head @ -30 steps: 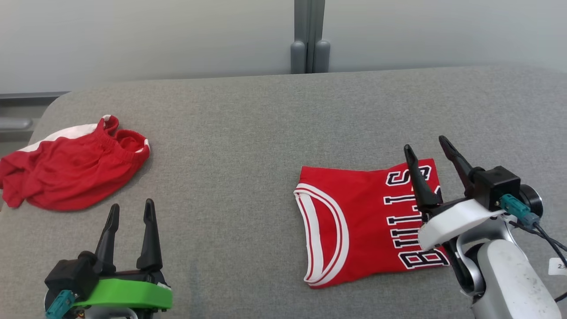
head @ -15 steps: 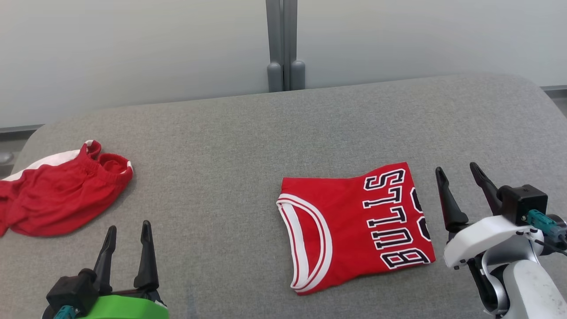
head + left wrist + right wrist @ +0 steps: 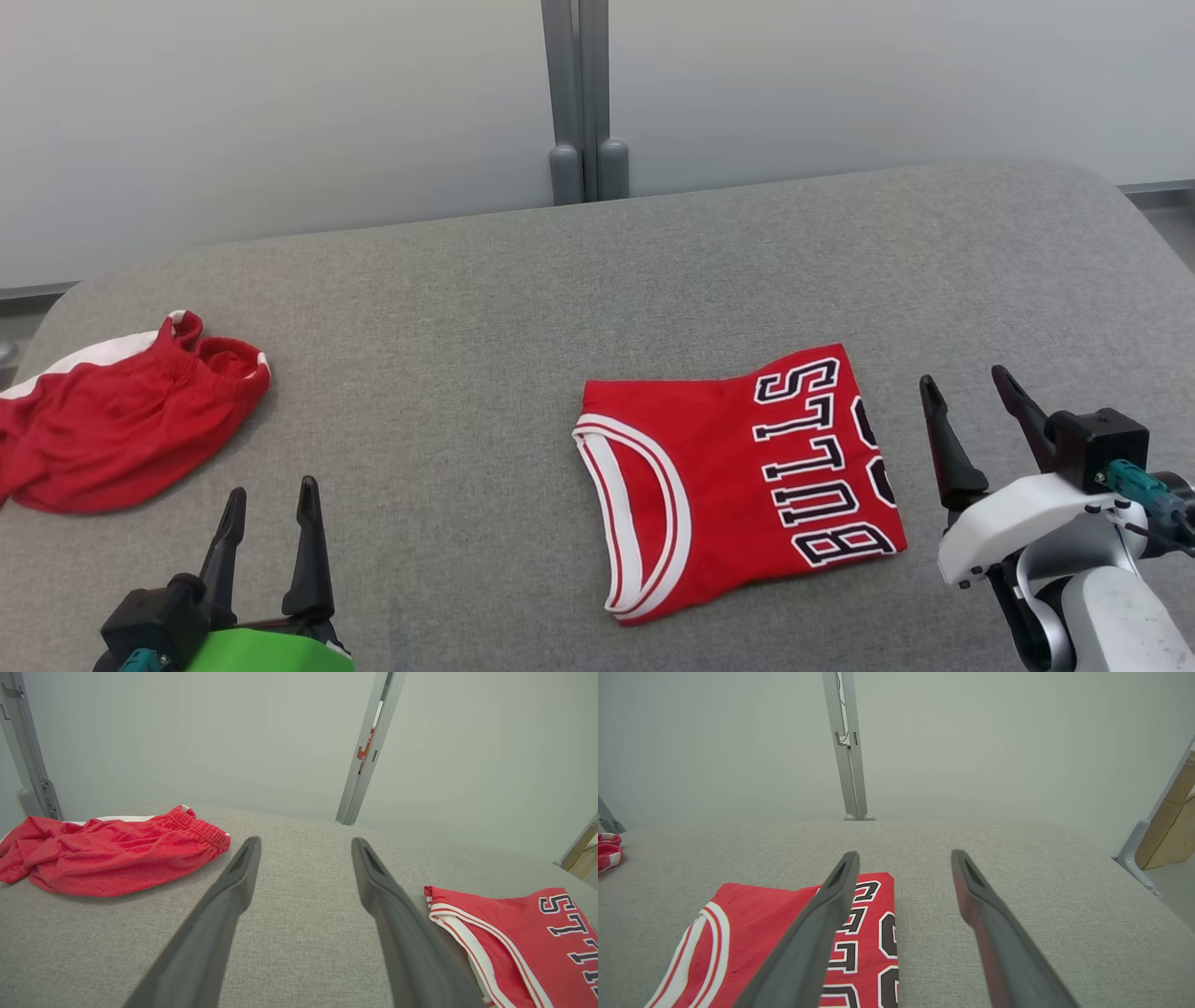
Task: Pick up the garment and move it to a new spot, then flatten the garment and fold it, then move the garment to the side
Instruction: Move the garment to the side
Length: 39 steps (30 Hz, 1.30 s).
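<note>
The garment, a red jersey (image 3: 728, 485) with white trim and black-and-white lettering, lies folded flat on the grey table (image 3: 467, 327), right of centre. My right gripper (image 3: 963, 378) stands open just right of the jersey's edge, apart from it, with nothing between its fingers. In the right wrist view the jersey (image 3: 752, 933) lies under and left of the right gripper (image 3: 904, 855). My left gripper (image 3: 272, 492) is open and empty near the front left. In the left wrist view the left gripper (image 3: 306, 843) points over bare table, with the jersey (image 3: 514, 933) at the lower right.
Crumpled red shorts (image 3: 121, 420) with a white stripe lie at the table's left edge, also seen as the shorts (image 3: 112, 851) beyond the left fingers. A pale wall with a grey post (image 3: 579, 103) stands behind the table. The table's rounded right edge (image 3: 1134, 877) drops off.
The head camera has shifted. My right gripper, which stood over the jersey's lettering, has drawn back and now stands right of the jersey. Both grippers stay open.
</note>
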Available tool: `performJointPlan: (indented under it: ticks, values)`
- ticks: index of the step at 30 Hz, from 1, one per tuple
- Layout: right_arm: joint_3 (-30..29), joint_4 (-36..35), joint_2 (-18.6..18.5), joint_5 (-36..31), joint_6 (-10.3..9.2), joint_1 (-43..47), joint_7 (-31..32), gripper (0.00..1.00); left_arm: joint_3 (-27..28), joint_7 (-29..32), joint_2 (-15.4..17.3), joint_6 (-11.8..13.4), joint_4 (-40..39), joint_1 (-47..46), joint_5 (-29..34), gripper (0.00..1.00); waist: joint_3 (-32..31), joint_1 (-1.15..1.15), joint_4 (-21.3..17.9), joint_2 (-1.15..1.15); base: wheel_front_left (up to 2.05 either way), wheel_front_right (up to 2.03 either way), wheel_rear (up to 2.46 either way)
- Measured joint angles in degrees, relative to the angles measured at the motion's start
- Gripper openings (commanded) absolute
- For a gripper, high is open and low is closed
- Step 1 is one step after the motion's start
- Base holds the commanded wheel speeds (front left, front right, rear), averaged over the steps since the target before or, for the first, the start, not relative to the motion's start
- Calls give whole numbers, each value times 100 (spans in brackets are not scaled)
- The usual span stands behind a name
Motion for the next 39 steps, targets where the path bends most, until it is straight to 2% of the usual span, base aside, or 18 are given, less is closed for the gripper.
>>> performJointPlan:
  ticks: [17,19,23,28,32,39]
  values:
    - [103,22,43,57,0,-35,-31,100,-48,0,12,0,-2,-20,10,100,80,0,79,0,0,0,0]
    - [163,68,3,110,1,-86,132,100,-46,0,12,0,-9,-20,10,100,97,0,82,0,0,0,0]
    - [521,359,-207,560,1,-285,1226,100,-37,0,-14,0,-108,-41,10,100,152,0,152,0,0,0,0]
    - [595,760,-401,726,1,-686,2048,100,12,0,-58,0,-266,-147,10,100,325,0,288,0,0,0,0]
    - [610,1172,-487,773,1,-951,2302,100,37,0,-74,0,-309,-202,11,100,497,0,412,0,0,0,0]
    - [436,1836,-534,766,1,-1270,2376,100,21,0,-87,0,-333,-346,20,100,770,0,681,0,0,0,0]
